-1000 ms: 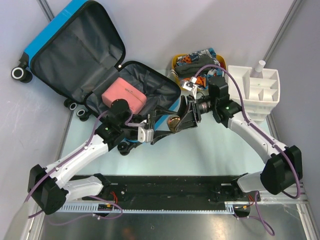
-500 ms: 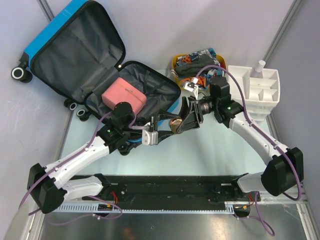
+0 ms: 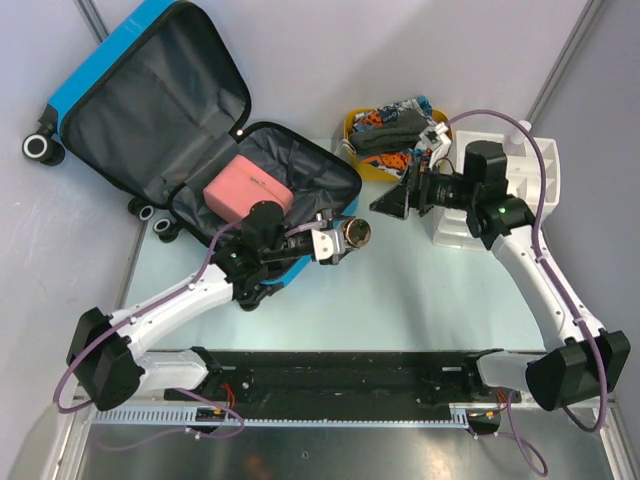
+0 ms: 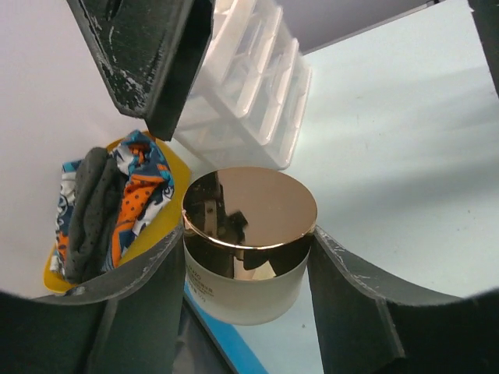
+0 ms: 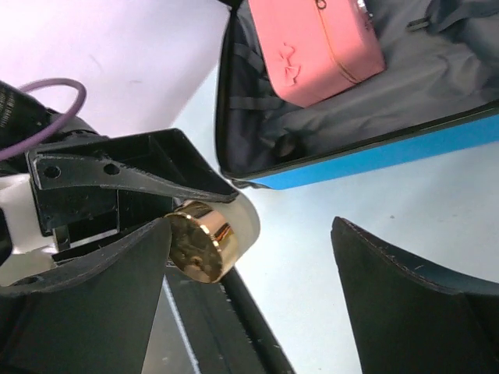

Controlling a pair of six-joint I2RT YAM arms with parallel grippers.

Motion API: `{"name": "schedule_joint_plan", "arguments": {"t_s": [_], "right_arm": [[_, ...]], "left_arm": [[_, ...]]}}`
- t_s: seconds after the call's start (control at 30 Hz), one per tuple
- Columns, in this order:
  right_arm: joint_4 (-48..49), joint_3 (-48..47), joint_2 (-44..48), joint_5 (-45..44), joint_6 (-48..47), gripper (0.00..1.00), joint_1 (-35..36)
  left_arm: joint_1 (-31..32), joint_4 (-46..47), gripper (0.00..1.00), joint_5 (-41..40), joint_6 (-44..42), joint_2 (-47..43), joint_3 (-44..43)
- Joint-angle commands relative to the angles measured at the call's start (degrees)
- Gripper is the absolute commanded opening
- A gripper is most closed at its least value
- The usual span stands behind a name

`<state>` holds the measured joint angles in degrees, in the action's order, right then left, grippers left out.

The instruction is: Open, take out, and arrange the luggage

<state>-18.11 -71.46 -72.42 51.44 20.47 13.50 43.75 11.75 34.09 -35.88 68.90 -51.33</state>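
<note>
Left hand (image 3: pixel 350 238) clenched on gold-lidded jar (image 4: pixel 249 234), gripped across its sides and apparently held off the worktop (image 3: pixel 420 300), likely for carrying to a sorting spot. Right hand (image 3: pixel 392 198) released, empty, near white organiser (image 3: pixel 520 180). Luggage (image 3: pixel 150 100) lies open at far left, with pink pouch (image 3: pixel 247 190) inside, not yet removed.

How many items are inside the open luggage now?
1: the pink pouch, in the luggage half nearer the arms. The left arm covers some lining, so more may be hidden.
</note>
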Motion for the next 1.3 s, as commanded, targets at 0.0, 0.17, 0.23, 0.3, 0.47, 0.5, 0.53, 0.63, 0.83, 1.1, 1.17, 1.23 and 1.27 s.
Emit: {"name": "schedule_joint_plan", "arguments": {"t_s": [0.0, 0.17, 0.23, 0.3, 0.47, 0.5, 0.53, 0.63, 0.83, 1.1, 1.17, 1.23, 1.27], "right_arm": [[-10.1, -5.1, 2.0, -16.6, -9.2, 0.89, 6.3], [-10.9, -5.4, 1.9, -22.3, -12.6, 0.94, 12.2], [-11.6, -5.4, 1.6, -26.5, -14.0, 0.95, 14.2], [-11.5, -5.4, 1.3, -29.5, -14.3, 0.95, 15.1], [-9.6, -5.5, 0.0, -30.6, -13.1, 0.93, 16.7], [-9.6, -5.7, 0.0, -29.1, -12.6, 0.93, 17.3], [-9.4, -5.7, -0.1, -28.2, -12.3, 0.94, 17.7], [-9.5, -5.9, -0.5, -27.9, -12.1, 0.94, 19.4], [-10.5, -5.8, -1.5, -29.9, -13.2, 0.94, 19.6], [-9.6, -5.5, -1.6, -31.8, -13.5, 0.56, 18.6], [-9.4, -5.5, -1.4, -32.3, -13.6, 0.37, 18.2], [-9.3, -5.6, -1.2, -32.5, -13.4, 0.26, 17.9], [-9.3, -5.6, -1.1, -32.6, -13.0, 0.18, 17.1]], "left_arm": [[0.2, 2.8, 0.00, -4.6, 5.9, 0.8, -4.7], [0.2, 2.8, 0.00, -4.3, 8.1, 2.0, -5.7], [0.2, 2.9, 0.00, -4.2, 8.6, 2.3, -5.8], [0.2, 3.1, 0.00, -3.8, 9.2, 2.5, -6.0], [0.3, 3.1, 0.00, -3.8, 10.1, 3.8, -6.6], [0.3, 3.1, 0.00, -4.2, 10.1, 4.2, -6.7], [0.3, 3.1, 0.00, -4.4, 10.1, 4.3, -6.7], [0.3, 3.1, 0.00, -4.6, 9.8, 4.6, -6.9], [0.3, 3.3, 0.00, -4.8, 9.9, 4.8, -7.3], [0.3, 3.5, 0.02, -5.0, 9.6, 5.5, -7.6], [0.3, 3.5, 0.08, -5.4, 9.8, 5.6, -7.7], [0.3, 3.5, 0.20, -5.7, 9.8, 5.5, -7.6], [0.3, 3.5, 0.27, -5.9, 9.5, 5.5, -7.6]]}}
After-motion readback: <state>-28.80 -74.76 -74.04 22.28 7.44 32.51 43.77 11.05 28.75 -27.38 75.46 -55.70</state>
